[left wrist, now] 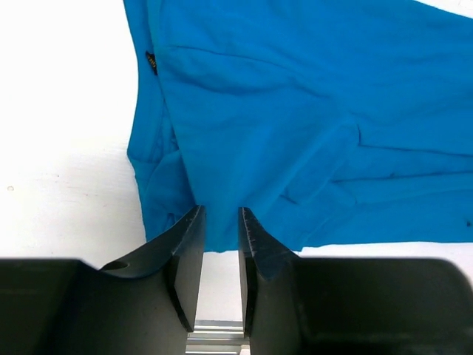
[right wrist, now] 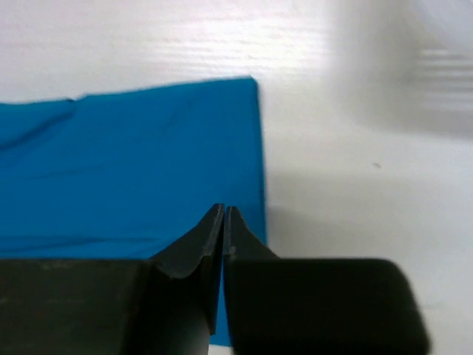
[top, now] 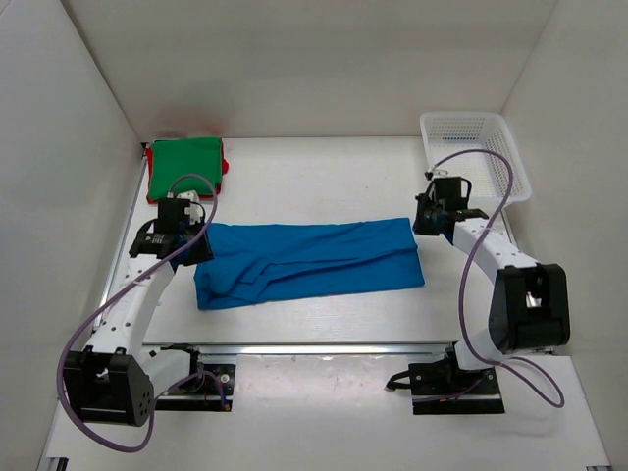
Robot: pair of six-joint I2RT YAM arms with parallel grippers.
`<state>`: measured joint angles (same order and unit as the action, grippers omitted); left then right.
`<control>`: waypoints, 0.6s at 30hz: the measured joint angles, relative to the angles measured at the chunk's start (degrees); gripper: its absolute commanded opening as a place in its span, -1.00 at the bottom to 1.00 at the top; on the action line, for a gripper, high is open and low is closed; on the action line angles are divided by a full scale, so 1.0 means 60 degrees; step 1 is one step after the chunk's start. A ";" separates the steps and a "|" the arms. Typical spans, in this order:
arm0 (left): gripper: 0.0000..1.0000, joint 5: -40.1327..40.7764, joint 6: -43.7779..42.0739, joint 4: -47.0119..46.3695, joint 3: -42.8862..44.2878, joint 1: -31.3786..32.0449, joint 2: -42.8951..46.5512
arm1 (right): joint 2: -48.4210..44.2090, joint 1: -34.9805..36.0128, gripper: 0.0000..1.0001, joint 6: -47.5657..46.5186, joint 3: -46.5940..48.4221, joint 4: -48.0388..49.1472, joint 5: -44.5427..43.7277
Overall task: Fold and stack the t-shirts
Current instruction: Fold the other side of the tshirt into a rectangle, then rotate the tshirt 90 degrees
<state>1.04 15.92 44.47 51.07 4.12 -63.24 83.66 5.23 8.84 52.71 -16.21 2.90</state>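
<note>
While the green shirt (top: 183,167) lies folded at ten o'clock (edge of a red shirt (top: 225,163) showing), the blue shirt (top: 309,260) is seen mid-table, folded lengthwise only. The left gripper (left wrist: 220,222) is held slightly parted, the right gripper (right wrist: 223,214) pressed together. Stacking is judged outstanding.

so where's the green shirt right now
Top view: the green shirt lies folded at the table's far left corner, over a red shirt's edge, beyond the blue shirt.
</note>
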 measured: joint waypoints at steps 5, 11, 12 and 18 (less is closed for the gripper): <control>-0.27 0.0015 0.0113 -0.0015 0.0033 0.0011 0.0015 | 0.1399 0.0535 -1.00 -0.0233 0.1326 0.0022 0.0270; -0.43 0.0080 0.0729 -0.1082 -0.0565 0.0841 -0.0255 | 0.3340 0.0812 -1.00 -0.0259 0.2291 -0.0226 0.0871; -0.48 0.0033 0.0878 -0.1384 -0.0765 0.1067 -0.0554 | 0.3676 0.0812 -1.00 -0.0237 0.2419 -0.0266 0.0940; -0.64 -0.0619 0.1902 -0.2903 -0.1515 0.1672 -0.3483 | 0.4065 0.0732 -0.99 0.0339 0.2459 -0.0113 0.1122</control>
<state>-2.68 27.33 27.05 41.98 14.15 -84.14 108.05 9.63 10.87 67.46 -16.88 9.63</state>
